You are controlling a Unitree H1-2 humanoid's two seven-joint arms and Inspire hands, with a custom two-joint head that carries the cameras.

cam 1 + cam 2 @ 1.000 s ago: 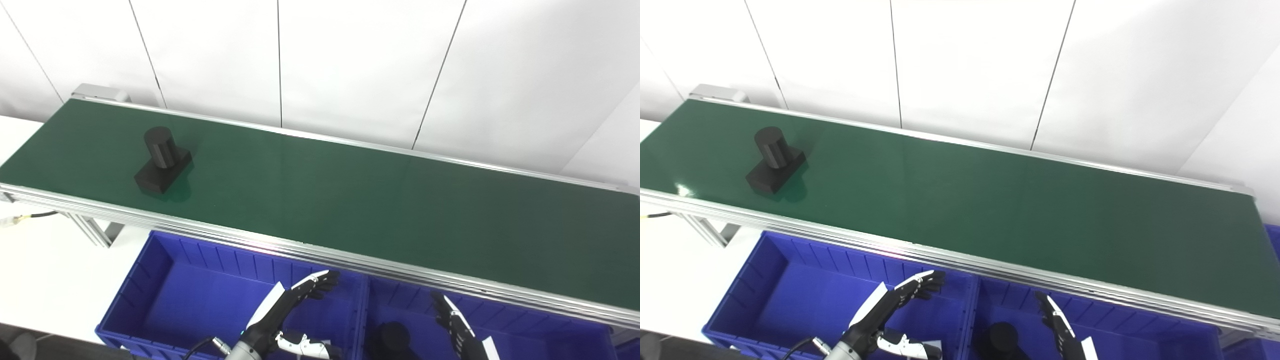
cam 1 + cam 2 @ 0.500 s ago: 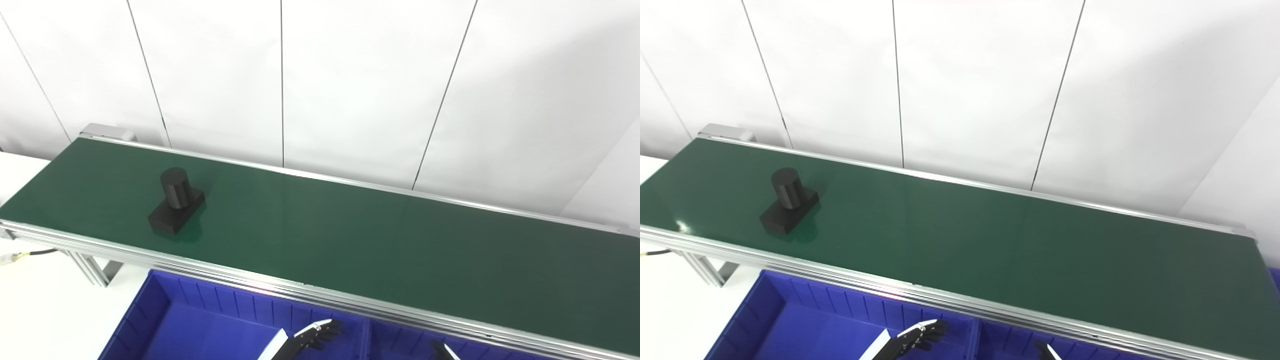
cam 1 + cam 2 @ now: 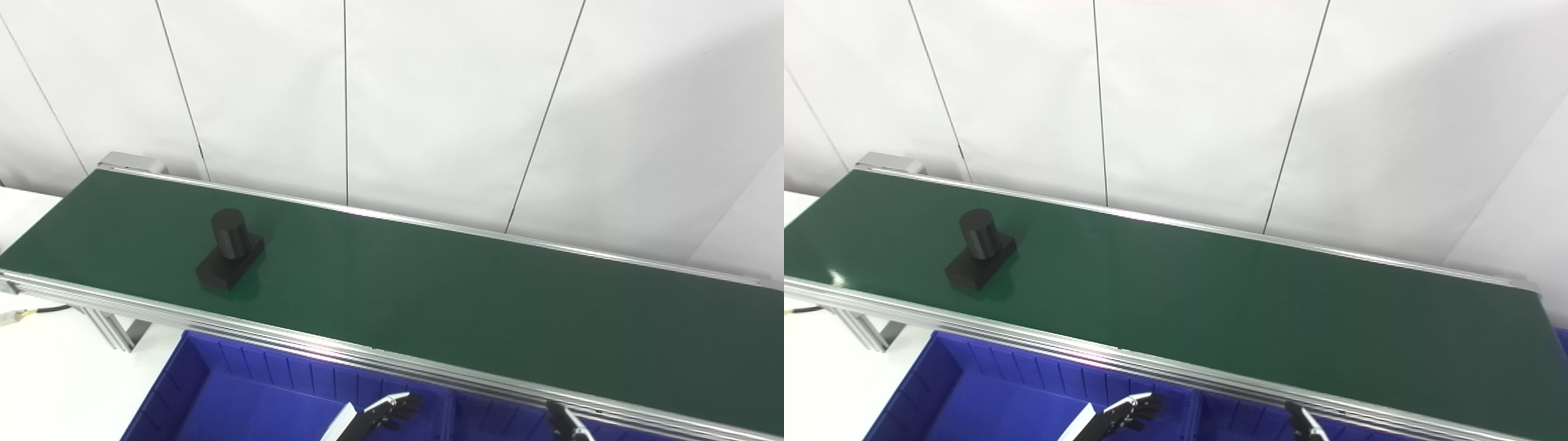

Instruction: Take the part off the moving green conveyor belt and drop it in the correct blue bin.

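At left centre, the black part (image 3: 229,258), a cylinder upright on a flat block, rides the green conveyor belt (image 3: 429,294), untouched. Low in the frame, above the blue bin (image 3: 257,398), the left hand (image 3: 383,413) is open; of the right hand (image 3: 563,422) only fingertips show, so its state cannot be told. This looks like the waiting step; next, intercept the part.
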